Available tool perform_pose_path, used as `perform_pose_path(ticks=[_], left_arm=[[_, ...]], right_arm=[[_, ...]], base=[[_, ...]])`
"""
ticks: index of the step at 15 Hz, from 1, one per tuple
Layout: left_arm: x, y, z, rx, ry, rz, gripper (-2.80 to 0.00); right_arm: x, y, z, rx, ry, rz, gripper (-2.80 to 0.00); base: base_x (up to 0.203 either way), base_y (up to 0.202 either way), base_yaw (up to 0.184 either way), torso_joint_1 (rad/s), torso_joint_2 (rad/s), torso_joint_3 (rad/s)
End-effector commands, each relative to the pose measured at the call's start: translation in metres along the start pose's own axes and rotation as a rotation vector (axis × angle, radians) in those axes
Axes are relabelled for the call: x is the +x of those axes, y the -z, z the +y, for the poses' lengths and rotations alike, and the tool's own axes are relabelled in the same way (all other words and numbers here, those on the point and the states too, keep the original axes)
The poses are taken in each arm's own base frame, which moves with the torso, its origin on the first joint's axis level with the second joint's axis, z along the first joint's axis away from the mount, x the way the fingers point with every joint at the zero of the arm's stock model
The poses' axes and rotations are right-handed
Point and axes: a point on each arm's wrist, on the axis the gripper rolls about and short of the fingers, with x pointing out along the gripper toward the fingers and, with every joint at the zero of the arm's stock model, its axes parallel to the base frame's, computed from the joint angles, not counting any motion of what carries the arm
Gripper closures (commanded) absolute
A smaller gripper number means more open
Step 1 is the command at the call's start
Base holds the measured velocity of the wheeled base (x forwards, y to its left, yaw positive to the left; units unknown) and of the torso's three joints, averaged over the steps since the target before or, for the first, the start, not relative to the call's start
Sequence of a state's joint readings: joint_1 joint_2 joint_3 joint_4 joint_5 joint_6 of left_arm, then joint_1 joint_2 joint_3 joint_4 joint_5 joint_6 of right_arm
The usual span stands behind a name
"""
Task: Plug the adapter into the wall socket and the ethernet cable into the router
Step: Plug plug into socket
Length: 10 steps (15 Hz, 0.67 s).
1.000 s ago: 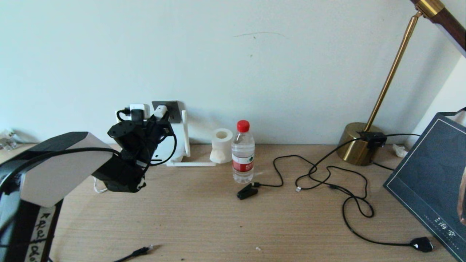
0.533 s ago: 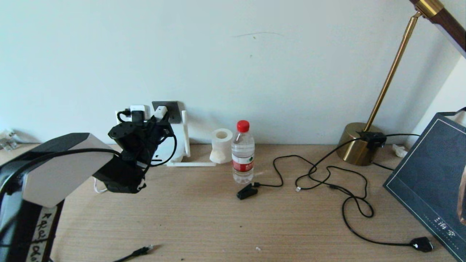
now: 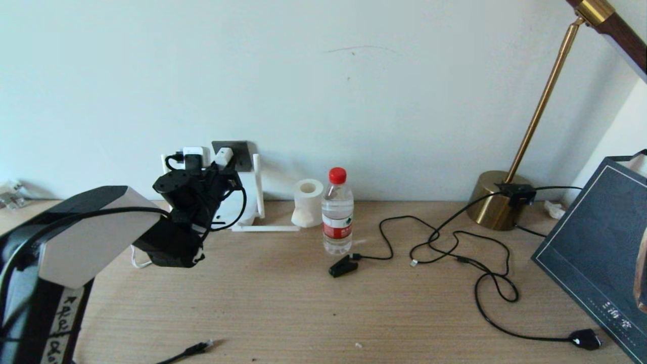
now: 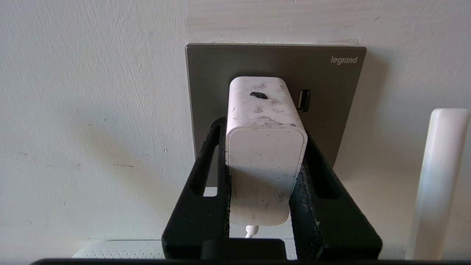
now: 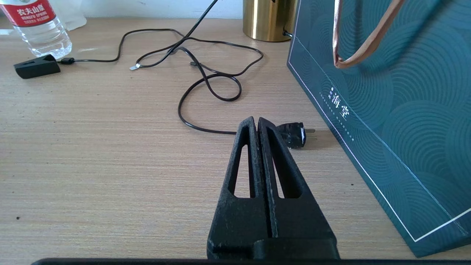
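My left gripper (image 4: 263, 129) is shut on the white adapter (image 4: 265, 147), one black finger on each side. The adapter's far end sits against the dark grey wall socket (image 4: 220, 73), and its thin white cord hangs from the near end. In the head view the adapter (image 3: 223, 155) meets the wall socket (image 3: 243, 151) above the white router (image 3: 248, 202), which my left gripper (image 3: 217, 169) partly hides. The ethernet cable (image 3: 194, 349) lies loose at the table's front edge. My right gripper (image 5: 256, 121) is shut and empty, low over the table.
A tissue roll (image 3: 307, 202), a water bottle (image 3: 337, 212) and a black clip (image 3: 342, 265) stand right of the router. Thin black wires loop towards the brass lamp base (image 3: 498, 199). A chunky black plug (image 5: 292, 134) lies by the teal bag (image 5: 386, 110).
My left arm has crept slightly to the right, still holding the adapter at the socket. Nothing else has moved.
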<state>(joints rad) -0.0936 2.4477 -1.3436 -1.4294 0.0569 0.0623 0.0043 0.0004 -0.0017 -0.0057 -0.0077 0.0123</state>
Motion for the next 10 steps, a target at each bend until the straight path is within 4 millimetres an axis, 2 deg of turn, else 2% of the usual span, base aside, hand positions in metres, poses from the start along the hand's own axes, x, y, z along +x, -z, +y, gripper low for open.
perform_pose_path(ticks=[1, 10], left_arm=[[0.0025, -0.001, -0.0001, 0.0, 0.0, -0.012, 0.0], [0.0072, -0.0108, -0.0004, -0.003, -0.005, -0.029, 0.0]], right_arm=[[0.0, 0.0, 0.0, 0.0, 0.0, -0.001, 0.0], [0.0001, 0.0, 0.0, -0.001, 0.0, 0.0, 0.0]], base=[[0.0, 0.0, 0.0, 0.0, 0.0, 0.0], [0.0, 0.0, 0.0, 0.0, 0.0, 0.0]])
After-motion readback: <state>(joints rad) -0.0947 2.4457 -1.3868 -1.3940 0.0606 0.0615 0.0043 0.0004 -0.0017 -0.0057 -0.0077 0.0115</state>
